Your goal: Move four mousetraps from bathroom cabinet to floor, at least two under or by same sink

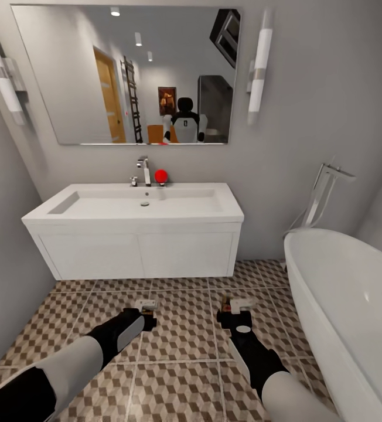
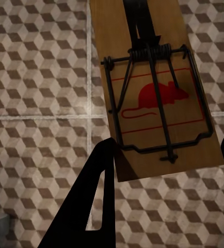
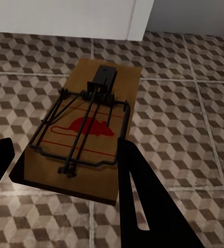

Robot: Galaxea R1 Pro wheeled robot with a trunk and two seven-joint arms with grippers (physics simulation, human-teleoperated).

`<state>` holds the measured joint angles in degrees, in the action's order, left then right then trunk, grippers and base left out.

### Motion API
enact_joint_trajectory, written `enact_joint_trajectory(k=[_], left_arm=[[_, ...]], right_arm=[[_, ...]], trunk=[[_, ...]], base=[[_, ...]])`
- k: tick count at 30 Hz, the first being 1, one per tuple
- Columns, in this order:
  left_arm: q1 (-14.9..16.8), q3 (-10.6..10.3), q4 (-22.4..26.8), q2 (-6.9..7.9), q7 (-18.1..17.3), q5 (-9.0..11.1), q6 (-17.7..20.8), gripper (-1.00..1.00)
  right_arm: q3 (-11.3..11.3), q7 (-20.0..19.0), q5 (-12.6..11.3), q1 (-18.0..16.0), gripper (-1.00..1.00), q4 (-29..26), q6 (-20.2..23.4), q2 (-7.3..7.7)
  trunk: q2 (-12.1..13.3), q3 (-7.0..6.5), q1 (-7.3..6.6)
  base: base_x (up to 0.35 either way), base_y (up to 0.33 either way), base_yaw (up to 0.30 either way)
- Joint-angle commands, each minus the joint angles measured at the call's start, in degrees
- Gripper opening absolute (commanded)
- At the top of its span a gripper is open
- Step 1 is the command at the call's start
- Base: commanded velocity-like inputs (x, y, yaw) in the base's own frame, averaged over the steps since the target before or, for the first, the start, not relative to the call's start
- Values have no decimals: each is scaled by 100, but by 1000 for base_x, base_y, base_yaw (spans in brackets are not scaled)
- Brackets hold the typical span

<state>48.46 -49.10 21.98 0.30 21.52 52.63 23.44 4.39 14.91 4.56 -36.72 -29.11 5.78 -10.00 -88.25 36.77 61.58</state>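
Note:
Both arms reach out low over the patterned bathroom floor [image 1: 185, 351] in front of the white sink [image 1: 97, 205]. My left gripper [image 1: 148, 316] [image 2: 169, 147] is shut on a wooden mousetrap [image 1: 149, 303] [image 2: 153, 103] with a red mouse print and a black wire spring, held above the tiles. My right gripper [image 1: 233, 313] [image 3: 65, 147] holds a second mousetrap [image 1: 242, 304] [image 3: 86, 134] between its black fingers [image 3: 143, 201], close over the floor near the vanity's corner. The cabinet is in view.
The white vanity [image 1: 138, 252] under the sink stands straight ahead against the wall, with a mirror [image 1: 126, 76] above. A white bathtub [image 1: 349, 305] fills the right side, close to my right arm. A grey wall [image 1: 3, 264] bounds the left.

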Motion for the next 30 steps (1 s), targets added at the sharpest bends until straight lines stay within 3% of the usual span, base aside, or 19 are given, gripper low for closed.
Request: enact_joint_trajectory(k=[1,10,17,20,25,30], left_arm=[[5,-29,11,1,39,28,20,-100],[5,-38,12,-12,36,28,20,-100],[5,-46,17,-19,26,21,8,-100],[5,-47,15,-14,14,19,3,-100],[5,-54,9,-10,10,19,-23,-100],[5,-59,-7,19,3,15,-570,-100]], right_arm=[[18,38,45,-2,-100,-12,54,0],[18,38,48,-2,-100,-24,35,0],[22,38,224,-2,-100,41,-735,0],[22,38,376,-2,-100,58,-827,0],[27,38,418,-2,-100,68,-848,0],[27,32,422,-2,-100,80,-851,0]], trunk=[[-45,33,22],[-406,275,220],[-686,464,374],[-807,544,440],[-1007,679,549],[-1208,814,659]], base=[[0,0,0],[0,0,0],[0,0,0],[0,0,0],[0,0,0],[0,0,0]])
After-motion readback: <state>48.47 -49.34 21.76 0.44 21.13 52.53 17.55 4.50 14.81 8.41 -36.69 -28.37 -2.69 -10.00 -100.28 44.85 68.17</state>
